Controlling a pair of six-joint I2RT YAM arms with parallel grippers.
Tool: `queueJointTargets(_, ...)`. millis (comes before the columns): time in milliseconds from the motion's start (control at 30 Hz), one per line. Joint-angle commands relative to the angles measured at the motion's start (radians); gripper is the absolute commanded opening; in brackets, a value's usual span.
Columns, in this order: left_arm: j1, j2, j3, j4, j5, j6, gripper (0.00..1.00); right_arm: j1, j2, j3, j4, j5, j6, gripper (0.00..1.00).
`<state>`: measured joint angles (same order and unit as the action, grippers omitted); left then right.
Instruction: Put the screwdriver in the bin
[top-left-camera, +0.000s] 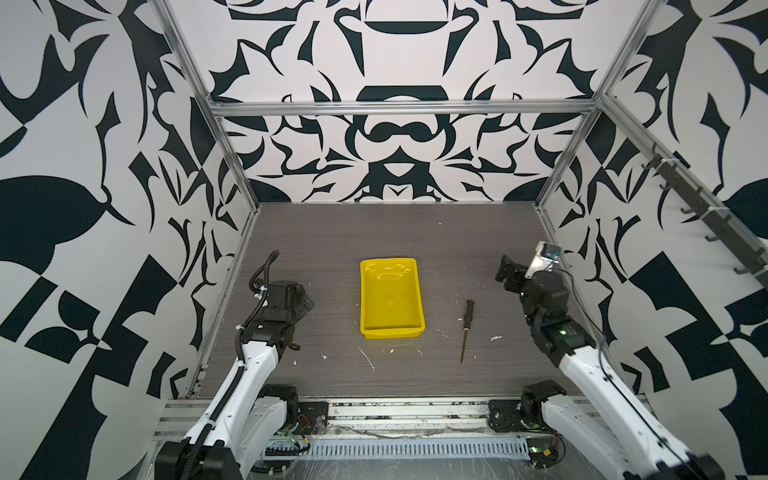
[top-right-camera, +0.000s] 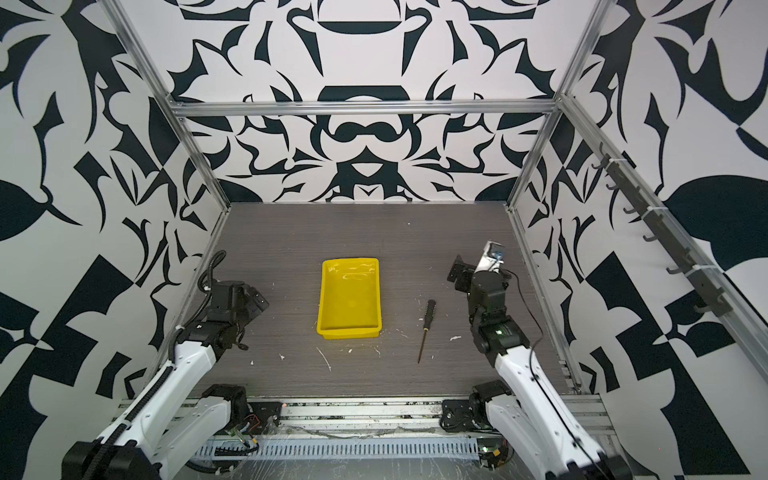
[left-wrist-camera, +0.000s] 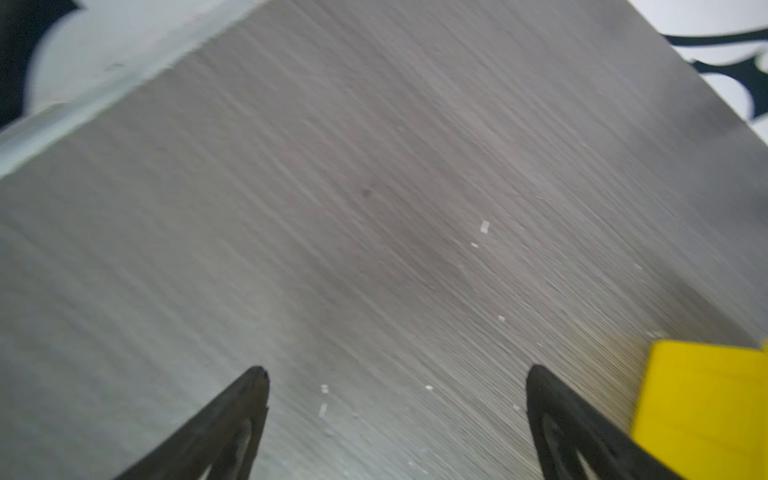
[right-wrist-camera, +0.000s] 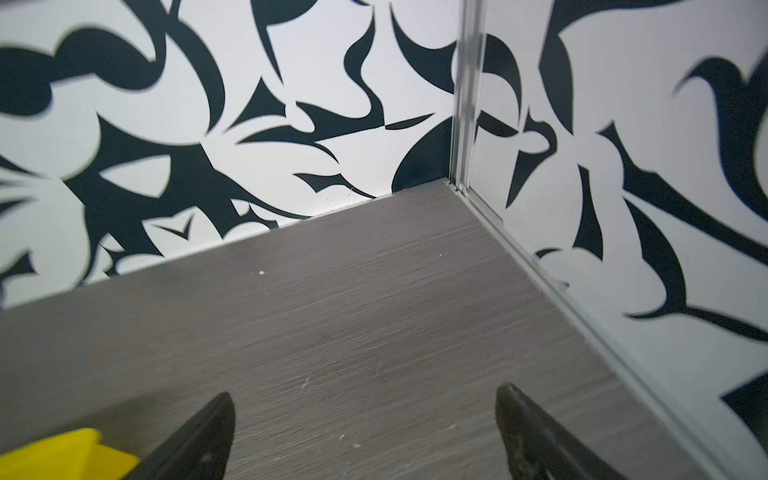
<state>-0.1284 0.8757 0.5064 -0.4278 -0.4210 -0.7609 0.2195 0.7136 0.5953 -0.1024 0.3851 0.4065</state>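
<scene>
The yellow bin (top-left-camera: 390, 299) (top-right-camera: 350, 299) sits empty in the middle of the grey table. To its right, apart from it, the screwdriver (top-left-camera: 466, 328) (top-right-camera: 426, 328) lies flat, black handle toward the back and shaft tip toward the front. My right gripper (top-left-camera: 505, 271) (top-right-camera: 457, 271) hovers behind and to the right of the handle. In the right wrist view it (right-wrist-camera: 365, 395) is open over bare table, with a bin corner (right-wrist-camera: 70, 449) beside it. My left gripper (top-left-camera: 307, 302) (left-wrist-camera: 397, 374) is open left of the bin (left-wrist-camera: 706, 399). Neither wrist view shows the screwdriver.
Patterned walls with metal frame posts (top-left-camera: 232, 153) close in the table on three sides. White scraps (top-left-camera: 368, 359) litter the table near the front. A rail with hooks (top-left-camera: 702, 208) runs along the right wall. The arm bases (top-left-camera: 282, 403) stand on the front rail.
</scene>
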Motion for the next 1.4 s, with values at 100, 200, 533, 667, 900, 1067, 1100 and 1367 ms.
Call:
queueJointTargets(100,0.004,-0.051,-0.004,-0.067,-0.1,-0.088,0.99,0.001,-0.222,-0.034,-0.621,-0.106,0.309,0.99)
queueJointTargets(200,0.004,-0.085,-0.03,-0.041,-0.059,-0.084,0.99,0.0,-0.311,-0.072,-0.605,-0.239,0.31,0.98)
queueJointTargets(533,0.002,-0.143,-0.067,-0.012,-0.044,-0.073,0.99,0.005,-0.195,-0.188,-0.445,-0.391,0.376,0.76)
queueJointTargets(667,0.003,-0.122,-0.061,-0.008,-0.041,-0.074,0.99,0.028,-0.042,-0.181,-0.379,-0.425,0.371,0.75)
queueJointTargets(900,0.003,-0.059,-0.041,0.0,-0.017,-0.069,1.0,0.101,0.203,-0.147,-0.209,-0.496,0.428,0.7)
queueJointTargets(1067,0.003,-0.052,-0.037,-0.008,-0.016,-0.068,1.0,0.191,0.341,-0.078,-0.188,-0.458,0.417,0.68)
queueJointTargets(1100,0.003,-0.056,-0.038,-0.006,-0.016,-0.071,1.0,0.193,0.383,-0.058,-0.189,-0.479,0.407,0.66)
queueJointTargets(1367,0.003,-0.102,-0.058,-0.004,-0.025,-0.075,1.0,0.198,0.589,0.076,-0.287,-0.509,0.356,0.49)
